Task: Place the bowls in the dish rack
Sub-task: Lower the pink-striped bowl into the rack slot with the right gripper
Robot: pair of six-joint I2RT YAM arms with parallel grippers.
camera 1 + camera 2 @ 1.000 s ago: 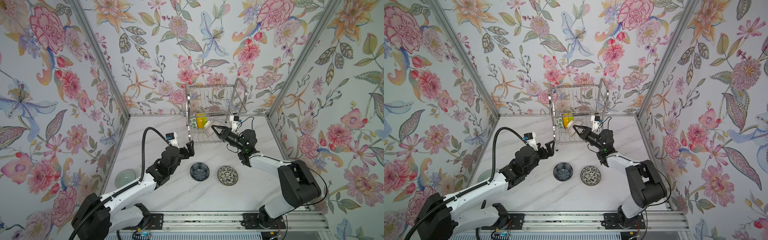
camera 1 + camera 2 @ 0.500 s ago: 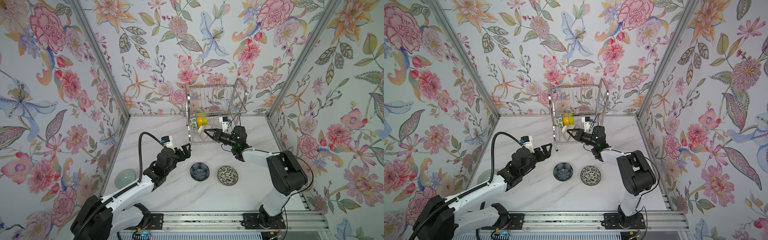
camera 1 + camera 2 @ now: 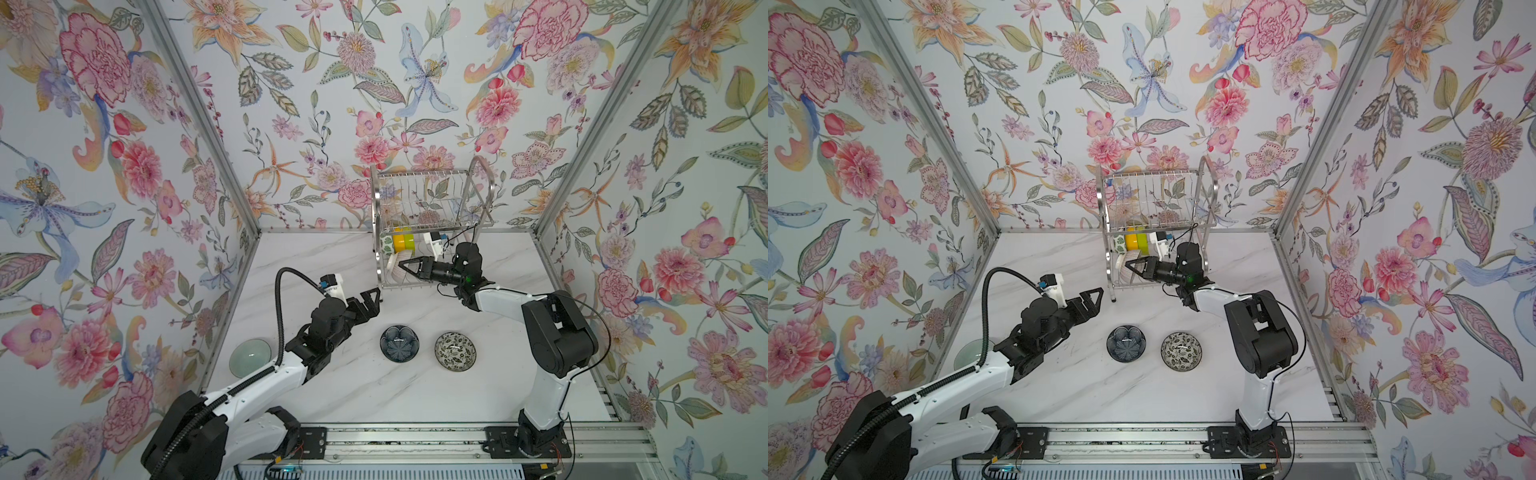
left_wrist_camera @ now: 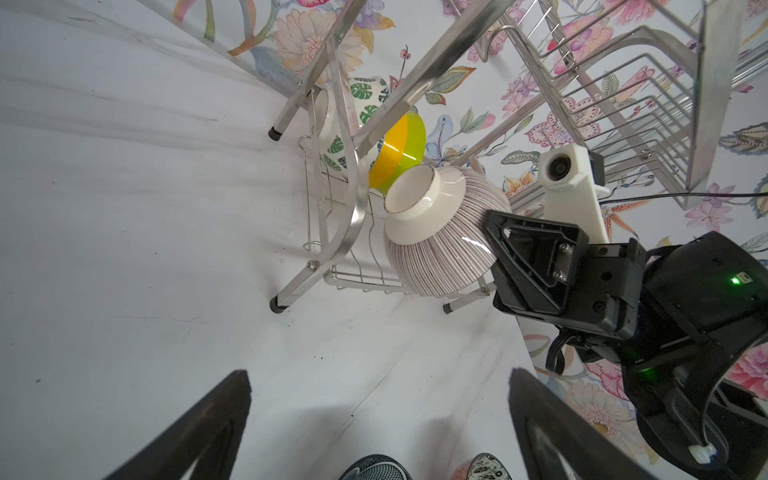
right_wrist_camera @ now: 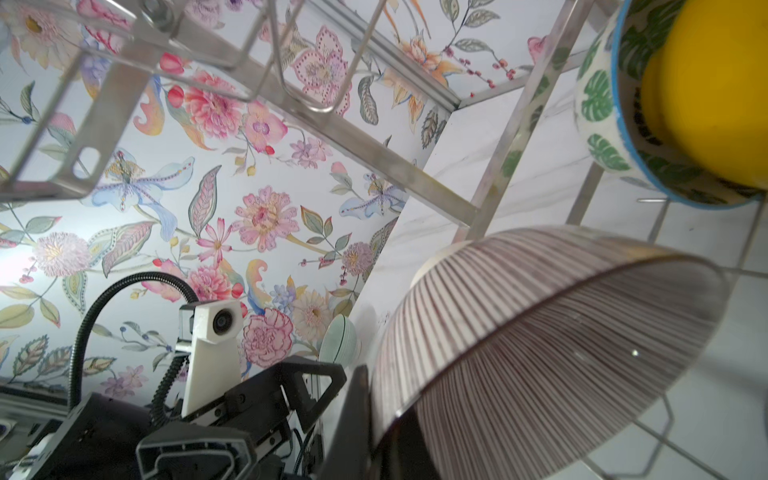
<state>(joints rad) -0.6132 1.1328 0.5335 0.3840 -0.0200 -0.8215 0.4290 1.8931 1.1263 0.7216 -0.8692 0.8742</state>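
The steel dish rack (image 3: 428, 224) (image 3: 1154, 220) stands at the back of the table. My right gripper (image 3: 405, 266) (image 5: 376, 419) is shut on the rim of a pink ribbed bowl (image 3: 394, 269) (image 4: 436, 237) (image 5: 540, 332), held tilted over the rack's lower shelf. A leaf-print bowl (image 3: 387, 246), an orange-yellow bowl (image 3: 399, 242) and a lime green bowl (image 3: 409, 241) stand on edge behind it. My left gripper (image 3: 372, 299) (image 4: 380, 386) hangs open and empty left of the rack's front leg.
On the marble table lie a dark blue glass bowl (image 3: 400, 343), a black-white floral bowl (image 3: 455, 350) and, by the left wall, a pale green bowl (image 3: 250, 363). Flowered walls close in three sides.
My right gripper has carried the ribbed bowl leftward, deeper along the rack's lower shelf. The left gripper has barely moved and stays open.
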